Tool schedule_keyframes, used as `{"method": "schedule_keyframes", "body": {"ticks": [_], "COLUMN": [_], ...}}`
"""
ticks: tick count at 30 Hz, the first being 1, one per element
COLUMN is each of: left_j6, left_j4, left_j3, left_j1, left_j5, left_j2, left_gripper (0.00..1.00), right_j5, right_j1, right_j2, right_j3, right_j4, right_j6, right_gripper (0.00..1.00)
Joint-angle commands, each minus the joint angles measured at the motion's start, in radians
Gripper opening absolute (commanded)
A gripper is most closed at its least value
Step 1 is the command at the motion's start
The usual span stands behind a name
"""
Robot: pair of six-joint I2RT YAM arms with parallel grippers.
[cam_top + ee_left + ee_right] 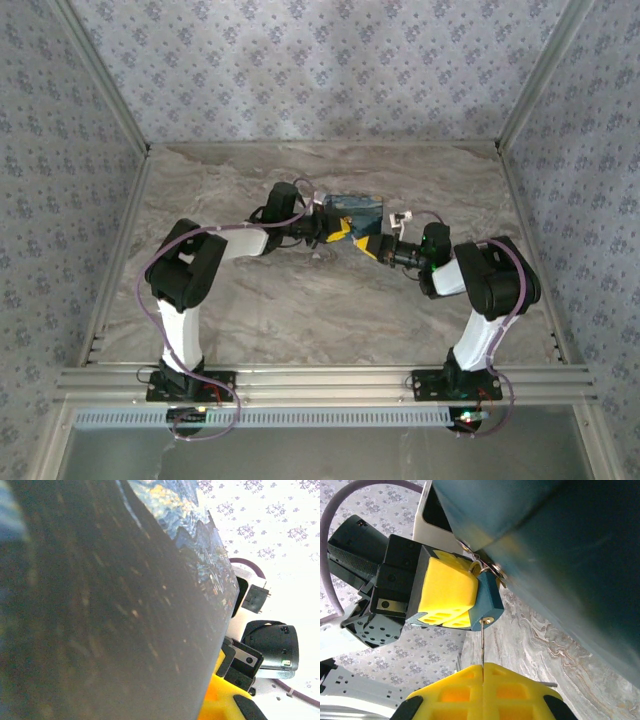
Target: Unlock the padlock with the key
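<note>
From the top external camera, you are looking at both arms reaching inward over the marbled table [300, 320] and meeting beside a blue box [358, 207] near its middle. The left gripper [338, 229] is lying just left of the box's near side. The right gripper [370, 245] is pointing up at it from the lower right, and their yellow tips are nearly touching. The padlock itself is too small to make out here.

Through the left wrist camera, you are seeing the dark wall of the box [100, 605] pressed close to the lens, with a painted blue and yellow swirl along its upper edge. One yellow finger [220, 702] is poking in at the bottom.

The right wrist camera is giving you the clear read. The teal padlock [489, 600] is hanging by its shackle from a metal loop on the box's edge. The left claw is clamping it, one yellow pad [445, 587] lying flat against its side, while the other finger is hiding behind it. Your right claw's two yellow fingers [445, 695] are closing tightly together on the key [482, 645]. Its thin blade is standing straight up, with the tip sitting at the brass keyhole on the padlock's underside.
</note>
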Motion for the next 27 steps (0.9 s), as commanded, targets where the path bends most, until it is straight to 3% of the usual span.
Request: {"method": "schedule_keyframes", "body": {"ticks": [1, 27], "left_j6": [-0.032, -0.139], "left_j4": [0.097, 0.297], "left_j3": [0.001, -0.054], "left_j1": [0.004, 0.033], "left_j5": [0.047, 0.079], "left_j2": [-0.002, 0.028], "left_gripper": [0.00, 0.00], "right_j5": [-0.024, -0.047], "right_j1": [0.005, 0.007], "right_j2": [0.015, 0.024], "right_j3": [0.017, 0.001], "right_j4": [0.038, 0.159], "right_j6": [0.011, 0.083], "right_gripper": [0.00, 0.00]}}
